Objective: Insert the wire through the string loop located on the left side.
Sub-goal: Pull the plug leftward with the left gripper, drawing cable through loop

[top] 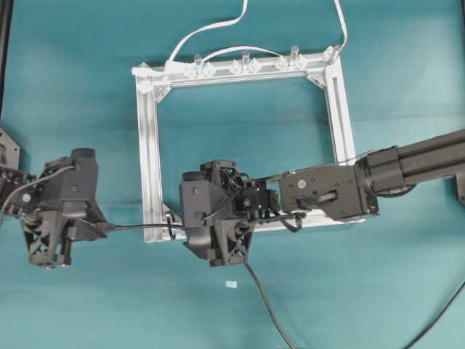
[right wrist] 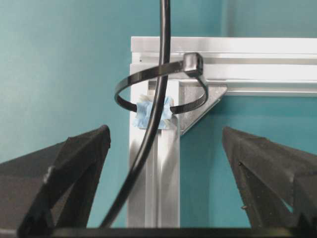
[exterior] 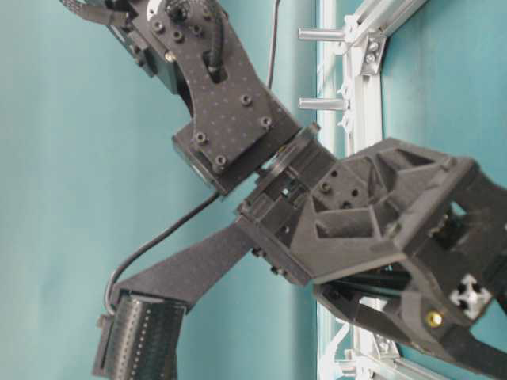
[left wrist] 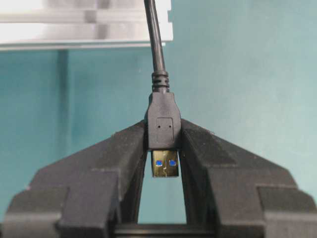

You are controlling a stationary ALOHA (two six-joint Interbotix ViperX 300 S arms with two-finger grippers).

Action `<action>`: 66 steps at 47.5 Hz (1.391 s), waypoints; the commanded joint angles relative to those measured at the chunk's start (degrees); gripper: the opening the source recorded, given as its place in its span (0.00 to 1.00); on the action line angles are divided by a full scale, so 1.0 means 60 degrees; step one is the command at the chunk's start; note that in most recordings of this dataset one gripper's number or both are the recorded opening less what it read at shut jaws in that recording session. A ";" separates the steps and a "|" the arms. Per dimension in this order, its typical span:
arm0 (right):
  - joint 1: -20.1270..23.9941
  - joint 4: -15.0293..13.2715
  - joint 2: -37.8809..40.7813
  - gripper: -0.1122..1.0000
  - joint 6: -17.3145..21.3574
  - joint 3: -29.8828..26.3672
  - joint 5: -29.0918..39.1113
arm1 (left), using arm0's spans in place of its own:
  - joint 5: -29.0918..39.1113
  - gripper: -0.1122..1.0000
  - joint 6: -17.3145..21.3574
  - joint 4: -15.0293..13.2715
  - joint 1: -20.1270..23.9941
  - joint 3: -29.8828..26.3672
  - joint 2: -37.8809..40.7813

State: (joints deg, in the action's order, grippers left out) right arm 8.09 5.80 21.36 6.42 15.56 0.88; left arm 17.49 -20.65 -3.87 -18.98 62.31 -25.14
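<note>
Wire (right wrist: 157, 106) already runs through the zip-tie loop (right wrist: 161, 91) at the frame's seven o'clock corner. Your left gripper (left wrist: 163, 171) has its jaws clamped on the plug; the right gripper (right wrist: 166, 163) hangs wide open, empty. You've only slack left to draw.

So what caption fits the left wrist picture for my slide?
Left end effector pinching the black USB plug, its wire running toward the aluminium frame.

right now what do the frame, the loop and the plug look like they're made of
Frame: pale silvery slotted bars with a brushed sheen, probably extruded aluminium. Loop: smooth black glossy band with a locking head, seemingly a plastic zip tie. Plug: matte black moulded plastic body, shiny gold-toned metal shell, blue insert.
</note>
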 commanded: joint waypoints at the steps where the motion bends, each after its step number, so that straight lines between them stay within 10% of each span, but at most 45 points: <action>1: 0.0044 -0.0029 -0.0278 0.95 0.0000 -0.0088 -0.0044 | 0.0161 0.28 -0.0088 0.0029 -0.0044 0.0029 -0.0337; 46: 0.0132 -0.0029 -0.0278 0.95 0.0000 -0.0088 -0.0044 | 0.1274 0.29 -0.0073 -0.0015 -0.0059 0.0264 -0.0806; 58: 0.0117 -0.0029 -0.0278 0.95 0.0015 -0.0088 -0.0044 | 0.1289 0.86 -0.0044 0.0029 -0.0059 0.0278 -0.0806; 66: 0.0132 -0.0029 -0.0278 0.95 0.0015 -0.0088 -0.0059 | 0.1260 0.84 -0.0029 0.0029 -0.0059 0.0293 -0.0806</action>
State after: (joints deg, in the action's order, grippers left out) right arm 8.61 5.71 21.36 6.50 15.56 0.88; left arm 25.40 -20.74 -3.87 -19.07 64.69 -29.79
